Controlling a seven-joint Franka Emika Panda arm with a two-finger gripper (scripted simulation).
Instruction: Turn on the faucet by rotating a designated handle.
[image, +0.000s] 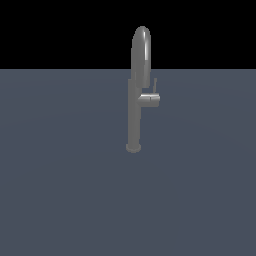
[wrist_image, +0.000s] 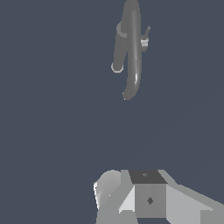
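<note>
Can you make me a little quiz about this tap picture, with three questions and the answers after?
1. True or false: the faucet stands upright on the grey floor.
2. In the exterior view, on which side of the column does the handle sit? A) that view's left B) that view's right C) on top of the spout
3. Fill in: the gripper is ____ the faucet, not touching it.

Key:
1. True.
2. B. The thin lever sticks up from the end of the short side stub.
3. Apart from. Whether its jaws are open cannot be told.
</note>
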